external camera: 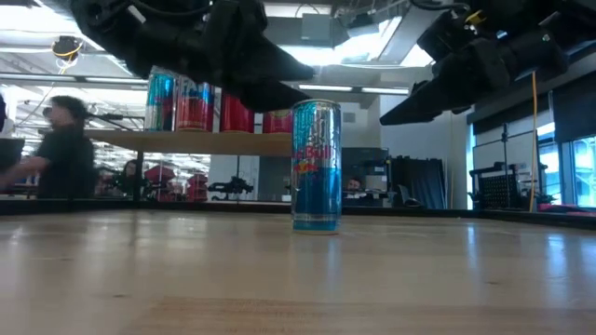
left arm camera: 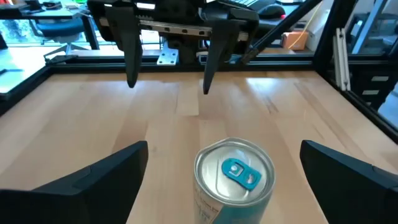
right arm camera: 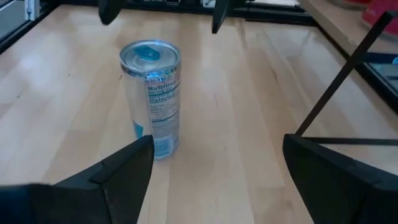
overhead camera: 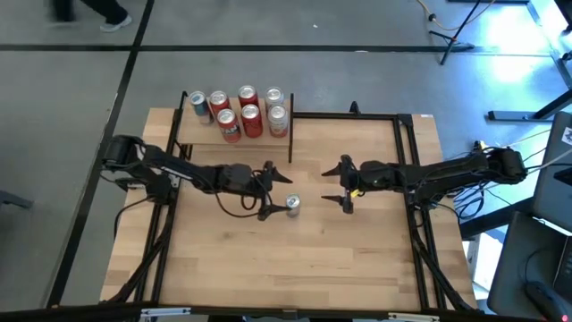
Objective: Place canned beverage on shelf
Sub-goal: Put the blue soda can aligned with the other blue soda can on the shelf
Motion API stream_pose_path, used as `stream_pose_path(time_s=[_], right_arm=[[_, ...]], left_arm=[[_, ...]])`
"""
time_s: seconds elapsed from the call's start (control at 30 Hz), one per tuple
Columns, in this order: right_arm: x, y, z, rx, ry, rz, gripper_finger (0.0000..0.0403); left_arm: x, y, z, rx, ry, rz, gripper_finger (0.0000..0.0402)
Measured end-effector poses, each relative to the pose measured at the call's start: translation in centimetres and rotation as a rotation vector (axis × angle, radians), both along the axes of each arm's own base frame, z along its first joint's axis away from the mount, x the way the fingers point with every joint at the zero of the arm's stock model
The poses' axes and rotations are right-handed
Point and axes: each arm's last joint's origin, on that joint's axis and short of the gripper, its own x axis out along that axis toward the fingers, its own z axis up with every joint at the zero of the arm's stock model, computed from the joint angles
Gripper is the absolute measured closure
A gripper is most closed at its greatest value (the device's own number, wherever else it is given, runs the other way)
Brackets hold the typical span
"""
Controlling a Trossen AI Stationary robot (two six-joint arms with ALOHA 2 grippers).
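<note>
Canned beverage upright beside left end effector

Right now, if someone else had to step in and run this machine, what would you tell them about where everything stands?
Left gripper: jaws open, above and just short of the blue can, not yet around it.
Right gripper: jaws open, waiting apart from the can, on its far side from the left gripper.
The blue can stands upright on the table, alone, near the middle.
The shelf at the back already holds seven cans, mostly red.
Done: the left arm is lined up on the can.
Left: close on it, lift it, set it on the shelf, probably on its bare part.
</note>
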Motion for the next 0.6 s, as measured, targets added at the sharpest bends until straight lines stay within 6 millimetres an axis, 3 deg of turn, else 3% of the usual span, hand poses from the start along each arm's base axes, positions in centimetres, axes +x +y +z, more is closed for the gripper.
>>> stream_pose_path(time_s=[0.27, 0.47, 0.6], right_arm=[[0.1, 0.0, -0.5, 0.020, 0.026, -0.010, 0.0063], [0.2, 0.0, -0.5, 0.020, 0.025, -0.010, 0.0063], [0.2, 0.0, -0.4, 0.020, 0.019, -0.010, 0.0063]], left_arm=[[0.3, -1.1, -0.6, -0.067, -0.004, -0.018, 0.0008], [0.3, -1.5, -0.7, 0.010, -0.003, -0.001, 0.0008], [0.5, -1.2, -1.7, 0.024, 0.038, 0.027, 0.0008]])
